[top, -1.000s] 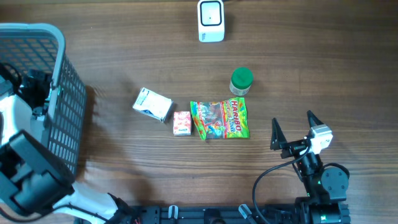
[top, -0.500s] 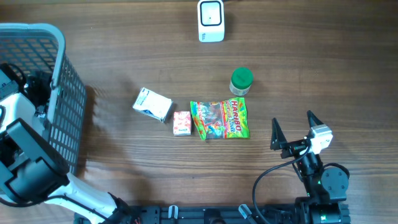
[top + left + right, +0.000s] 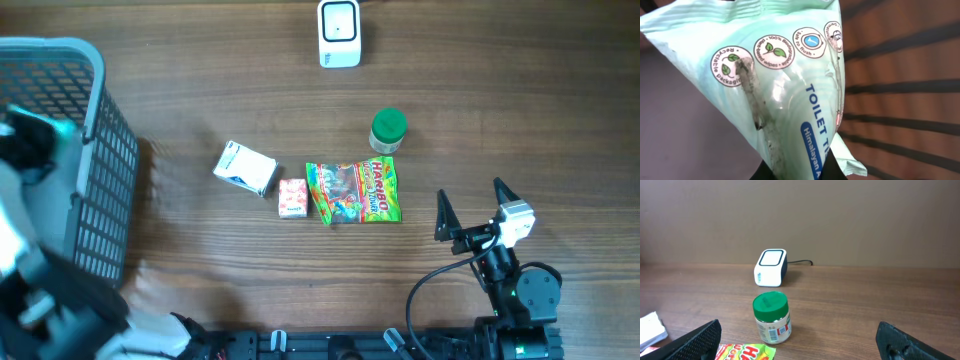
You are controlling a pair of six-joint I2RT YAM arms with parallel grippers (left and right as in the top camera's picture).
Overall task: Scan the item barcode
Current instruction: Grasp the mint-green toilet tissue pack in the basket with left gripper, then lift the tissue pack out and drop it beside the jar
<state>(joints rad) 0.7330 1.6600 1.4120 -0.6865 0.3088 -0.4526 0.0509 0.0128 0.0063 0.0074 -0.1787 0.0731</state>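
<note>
- Wooden tabletop (image 3: 520, 90) with dark brown grain runs under both arms, and a plain tan wall closes the far side in the right wrist view.
- Left gripper (image 3: 794, 171) is pressed together on a pale green toilet tissue pack (image 3: 785, 80), pinching it at its lower end. The pack fills the space directly ahead of the jaws, rising away from them with its printed face toward the camera.
- Round badges sit near the pack's far edge, with blue lettering closer to the jaws. Two creases run lengthwise down the film.
- Grey basket (image 3: 60, 45): its dark bars pass behind the pack, to the gripper's right. From overhead the left arm is a blur over the basket, and I cannot tell there how high the pack sits.
- Right gripper (image 3: 469, 192) hangs low over the table with its fingers spread wide, nothing between them.
- Straight ahead of the right gripper, slightly left of centre, a green-lidded jar (image 3: 771, 317) stands upright.
- Beyond the jar, farther from that gripper, stands the white barcode scanner (image 3: 771, 268), its cable trailing off to its right.
- Just beside the right gripper's left finger lies a candy bag (image 3: 353, 191), flat on the wood.
- Further to that side lie a small pink box (image 3: 292, 198), close beside the bag, and then a white and blue box (image 3: 245, 167).
</note>
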